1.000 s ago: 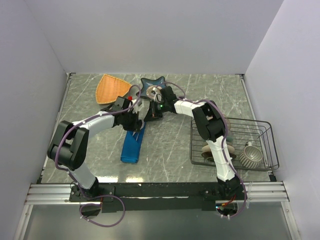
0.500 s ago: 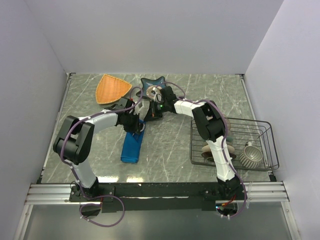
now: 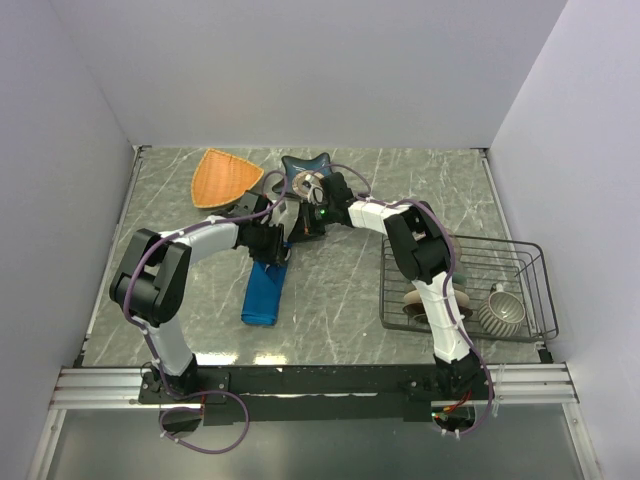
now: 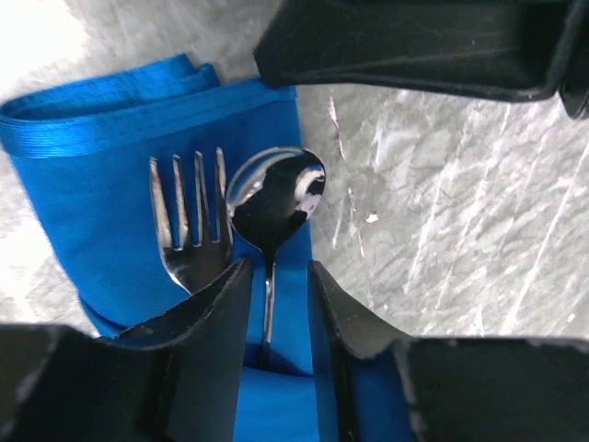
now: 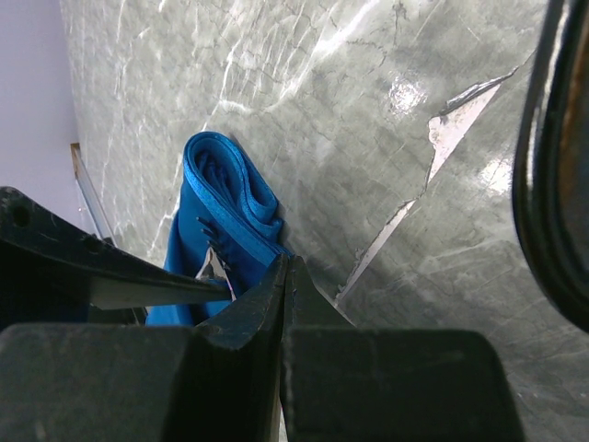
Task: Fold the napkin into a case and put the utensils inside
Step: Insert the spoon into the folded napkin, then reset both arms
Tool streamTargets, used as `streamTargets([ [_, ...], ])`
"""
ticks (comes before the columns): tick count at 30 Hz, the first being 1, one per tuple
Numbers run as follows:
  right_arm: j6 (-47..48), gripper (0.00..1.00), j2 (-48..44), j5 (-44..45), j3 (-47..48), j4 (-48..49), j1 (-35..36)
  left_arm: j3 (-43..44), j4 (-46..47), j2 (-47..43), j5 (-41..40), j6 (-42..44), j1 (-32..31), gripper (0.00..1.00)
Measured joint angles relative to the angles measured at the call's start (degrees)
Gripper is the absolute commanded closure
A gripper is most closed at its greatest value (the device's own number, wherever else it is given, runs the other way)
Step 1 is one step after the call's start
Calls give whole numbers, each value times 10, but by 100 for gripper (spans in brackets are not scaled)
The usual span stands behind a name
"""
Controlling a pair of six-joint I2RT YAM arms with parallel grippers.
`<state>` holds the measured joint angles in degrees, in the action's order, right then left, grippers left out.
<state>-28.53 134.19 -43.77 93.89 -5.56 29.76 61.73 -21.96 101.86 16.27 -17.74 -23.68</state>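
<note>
The napkin lies folded as a narrow blue case [image 3: 262, 292] on the marble table [image 3: 340, 280]. In the left wrist view the fork [image 4: 189, 235] and spoon [image 4: 274, 193] lie side by side on the case [image 4: 101, 198], their handles running down into a fold of the cloth. My left gripper [image 4: 276, 276] is open, its jaws on either side of the thin spoon handle with blue cloth showing on both sides. My right gripper [image 5: 287, 267] is shut, its tips right beside the case's far end [image 5: 225, 184]. I see nothing between its jaws.
An orange triangular dish [image 3: 225, 177] and a dark star-shaped dish [image 3: 305, 170] sit at the back. A wire rack [image 3: 530, 262] with a metal cup [image 3: 502, 312] stands at the right. Both grippers crowd the case's far end [image 3: 275, 262]. Walls close in the table on three sides.
My left arm has swung its wrist to the right and settled lower over the case's far end. The right arm and the case have stayed put.
</note>
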Motion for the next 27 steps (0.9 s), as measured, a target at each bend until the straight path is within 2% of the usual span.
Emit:
streamTargets([
  [4, 3, 100, 0, 0, 2, -1, 0, 3, 2, -4, -15, 0, 0, 63],
  [7, 7, 100, 0, 3, 7, -2, 0, 3, 4, -20, -23, 0, 0, 54],
  [10, 10, 88, 0, 2, 10, -5, 0, 3, 16, -47, -26, 0, 0, 47],
  [11, 11, 77, 0, 2, 12, -7, 0, 3, 23, -62, -26, -1, 0, 45],
  [14, 13, 59, 0, 3, 18, -11, 0, 3, 42, -100, -27, -1, 0, 36],
  [18, 21, 43, 0, 9, 30, -19, 0, 3, 70, -148, -29, 1, 0, 24],
  [21, 28, 28, -1, 11, 44, -30, -2, 7, 82, -172, -35, 5, 3, 4],
  [22, 30, 24, -1, 11, 49, -33, -2, 10, 84, -177, -37, 7, 5, 1],
  [23, 33, 15, -2, 11, 56, -36, -4, 19, 83, -181, -37, 6, 9, 1],
  [25, 37, 4, -6, 11, 65, -45, -8, 37, 81, -185, -36, 12, 20, 1],
  [27, 45, 0, -20, 11, 71, -58, -16, 69, 66, -186, -34, 20, 38, 1],
])
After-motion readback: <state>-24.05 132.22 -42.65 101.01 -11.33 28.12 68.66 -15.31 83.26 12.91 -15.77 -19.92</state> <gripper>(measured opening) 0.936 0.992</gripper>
